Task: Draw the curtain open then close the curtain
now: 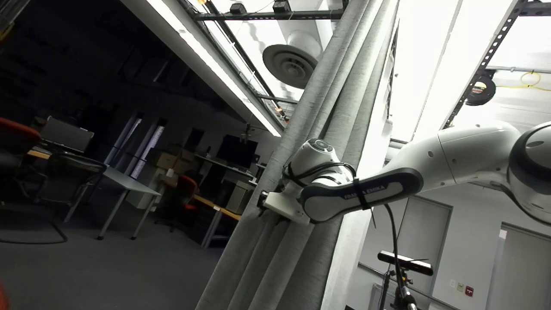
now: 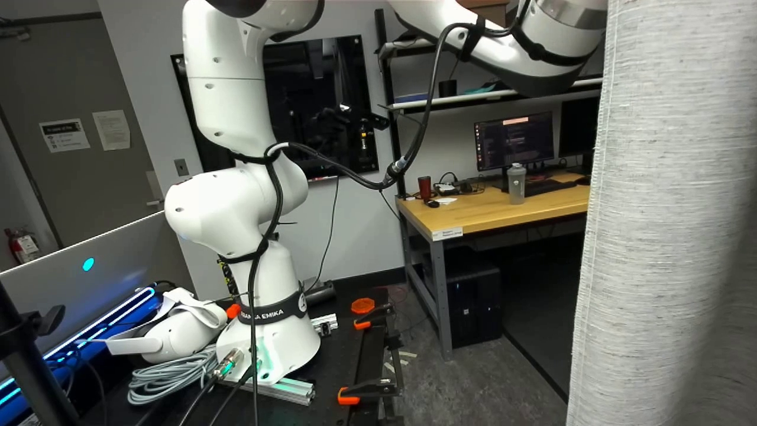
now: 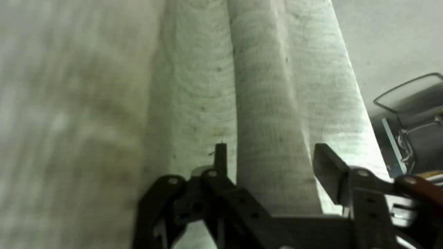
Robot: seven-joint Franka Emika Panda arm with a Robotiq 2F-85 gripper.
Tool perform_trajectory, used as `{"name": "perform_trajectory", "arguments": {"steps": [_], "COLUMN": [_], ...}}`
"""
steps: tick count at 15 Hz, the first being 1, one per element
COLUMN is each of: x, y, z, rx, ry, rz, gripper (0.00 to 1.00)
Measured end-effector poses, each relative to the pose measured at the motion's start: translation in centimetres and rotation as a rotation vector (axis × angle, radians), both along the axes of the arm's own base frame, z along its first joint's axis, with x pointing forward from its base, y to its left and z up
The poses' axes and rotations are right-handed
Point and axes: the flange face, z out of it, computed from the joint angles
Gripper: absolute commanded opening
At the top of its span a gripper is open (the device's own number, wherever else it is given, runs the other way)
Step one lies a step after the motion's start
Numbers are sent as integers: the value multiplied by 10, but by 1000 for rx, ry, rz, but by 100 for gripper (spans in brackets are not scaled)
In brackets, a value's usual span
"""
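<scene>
The curtain (image 1: 275, 267) is a tall pale grey-white ribbed sheet hanging in vertical folds. It also fills the right side in an exterior view (image 2: 680, 207) and most of the wrist view (image 3: 204, 86). My gripper (image 3: 270, 148) is open, its two dark fingers wide apart. One fold of the curtain runs between the fingers in the wrist view; I cannot tell whether they touch it. In an exterior view the arm's white end (image 1: 286, 209) is right against the curtain folds, and the fingertips are hidden there. In the view with the robot base, the gripper is outside the picture.
A wooden desk (image 2: 502, 207) with a monitor (image 2: 514, 142) and a bottle (image 2: 516, 183) stands behind the arm, beside the curtain. A camera bar on a stand (image 1: 404, 262) is below the arm. Tables (image 1: 129, 181) and chairs stand in the dark room beyond the curtain.
</scene>
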Motion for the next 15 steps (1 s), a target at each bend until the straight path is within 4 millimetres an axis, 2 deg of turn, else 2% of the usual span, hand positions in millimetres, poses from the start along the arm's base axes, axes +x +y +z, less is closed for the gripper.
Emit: {"name": "perform_trajectory", "arguments": {"steps": [1, 3, 6, 10, 15], "x": [1, -1, -6, -20, -48], "y": [3, 11, 25, 43, 73], "z": [-9, -21, -28, -22, -13], "rx": [53, 152, 266, 337, 311], "ry": [37, 115, 219, 313, 379], "rz": [-12, -31, -37, -7, 50], "gripper": [100, 100, 100, 100, 100]}}
